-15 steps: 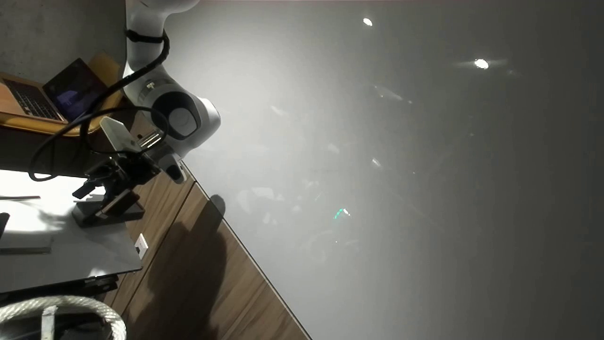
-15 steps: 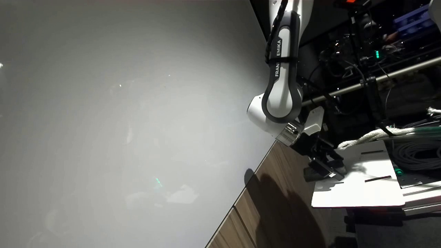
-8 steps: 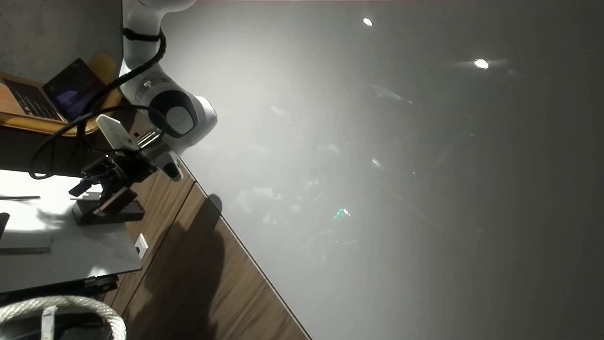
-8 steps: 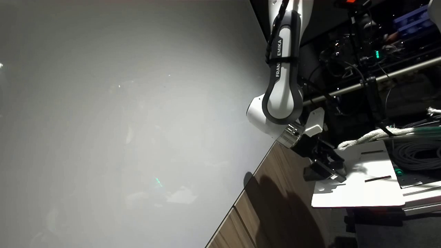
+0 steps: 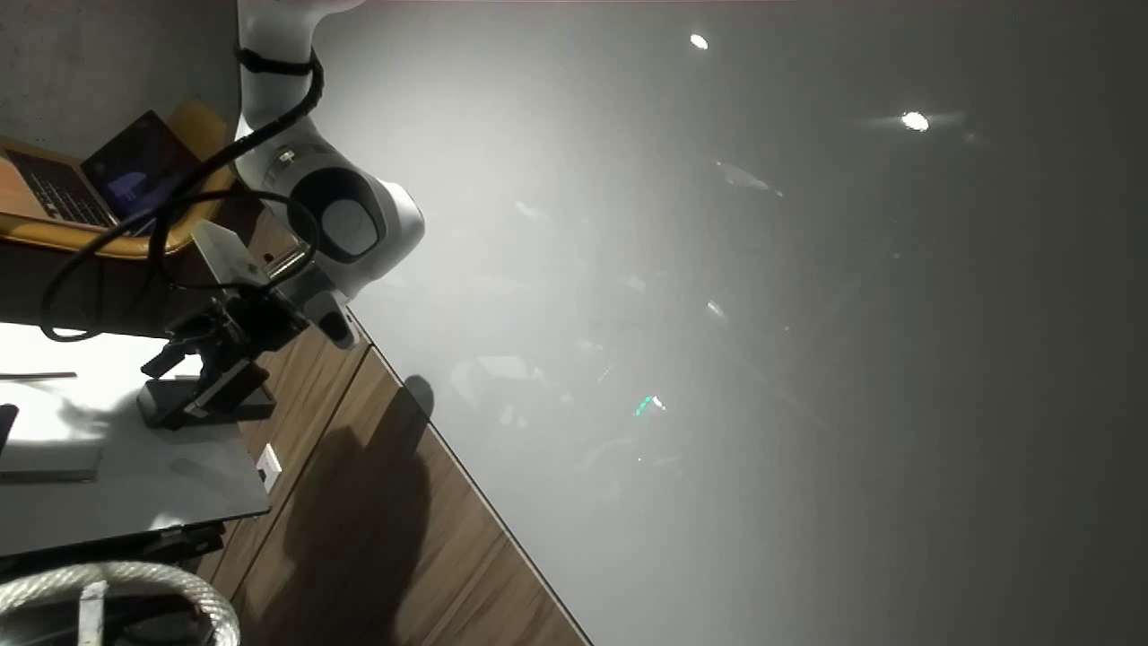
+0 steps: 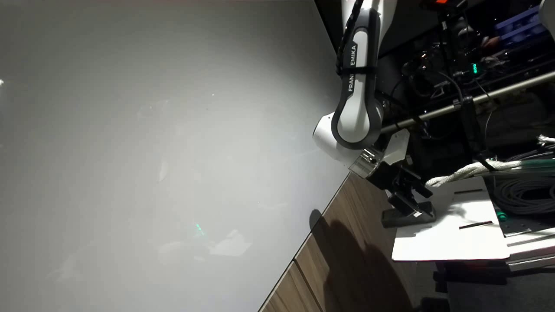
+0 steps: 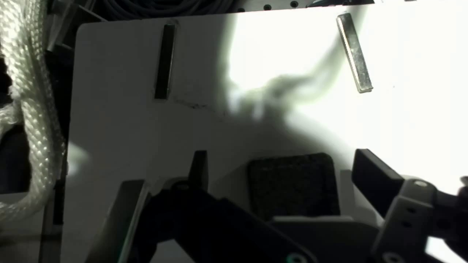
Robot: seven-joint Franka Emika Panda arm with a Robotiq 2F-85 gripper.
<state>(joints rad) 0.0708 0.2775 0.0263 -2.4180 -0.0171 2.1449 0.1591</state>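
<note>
- The gripper (image 7: 281, 160) has its two fingers (image 7: 376, 182) spread well apart over a white panel (image 7: 117, 138).
- A dark rectangular block (image 7: 292, 182) with rounded corners lies on the panel; in the wrist view it shows between the fingers, a gap on either side, its near part hidden by the gripper.
- In both exterior views the block sits at the panel's edge, one end showing against wood panelling (image 5: 484, 583); whether the fingertips are level with it or above it, I cannot tell.
- Elsewhere on the panel are a narrow dark strip (image 7: 165, 62) and a shiny metal strip (image 7: 354, 53), well apart.
- A white braided rope (image 7: 29, 91) runs beside the panel.
- In both exterior views the robot arm (image 6: 353, 99) comes down beside a large grey surface (image 6: 173, 138) with light reflections.
- In an exterior view an opened laptop (image 5: 117, 179) stands on a yellow surface (image 5: 90, 240), and a black cable (image 5: 242, 148) loops from the arm.
</note>
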